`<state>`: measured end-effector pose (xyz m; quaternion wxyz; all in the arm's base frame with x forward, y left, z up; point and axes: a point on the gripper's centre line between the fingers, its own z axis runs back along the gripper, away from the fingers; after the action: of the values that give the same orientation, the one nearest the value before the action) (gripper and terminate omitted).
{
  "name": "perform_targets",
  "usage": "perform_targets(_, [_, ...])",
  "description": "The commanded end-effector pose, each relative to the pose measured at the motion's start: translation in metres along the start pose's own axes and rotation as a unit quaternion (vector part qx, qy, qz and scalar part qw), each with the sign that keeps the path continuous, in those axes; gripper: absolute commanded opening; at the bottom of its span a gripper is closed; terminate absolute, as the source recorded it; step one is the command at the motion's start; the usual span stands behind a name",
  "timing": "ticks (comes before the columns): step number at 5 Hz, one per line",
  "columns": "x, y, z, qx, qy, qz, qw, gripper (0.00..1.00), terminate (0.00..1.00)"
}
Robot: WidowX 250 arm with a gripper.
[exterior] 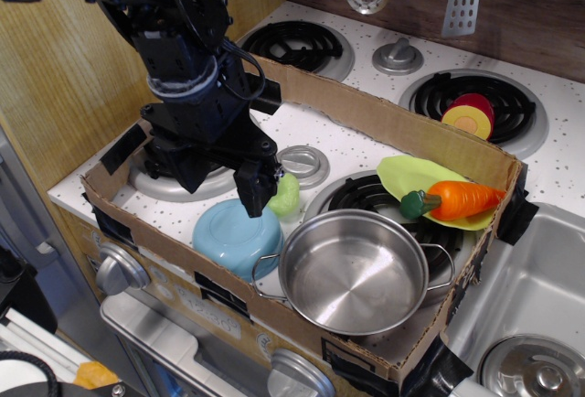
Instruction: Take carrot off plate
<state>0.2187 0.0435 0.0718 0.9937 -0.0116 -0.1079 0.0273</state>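
The orange carrot with its dark green stem cap lies on the lime-green plate, which rests tilted on the front right burner against the cardboard wall. My black gripper hangs well to the left of them, just above the light blue bowl and right beside the small pale-green lumpy toy. Its fingers overlap from this angle, so I cannot tell whether they are open or shut. Nothing shows between them.
A steel pot stands at the front, between the bowl and the plate. A low cardboard wall rings the work area. A round red-and-yellow toy sits on the back right burner outside it. A sink lies to the right.
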Motion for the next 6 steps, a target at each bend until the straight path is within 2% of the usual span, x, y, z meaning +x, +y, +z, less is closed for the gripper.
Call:
perform_targets(1, [0.000, 0.000, 0.000, 0.000, 0.000, 0.000, 1.0000, 1.00, 0.00])
perform_targets(2, [0.014, 0.003, 0.010, 0.000, 0.010, -0.041, 0.9991, 1.00, 0.00])
perform_targets(3, [0.036, -0.001, 0.022, 0.016, 0.015, -0.133, 0.9908, 1.00, 0.00])
perform_targets(4, [0.060, -0.018, 0.030, 0.006, 0.053, -0.226, 0.9728, 1.00, 0.00])
perform_targets(5, [0.067, -0.067, 0.019, -0.012, 0.081, -0.289, 0.9539, 1.00, 0.00])
perform_targets(6, [0.071, -0.096, 0.015, 0.021, 0.083, -0.308, 0.9475, 1.00, 0.00])
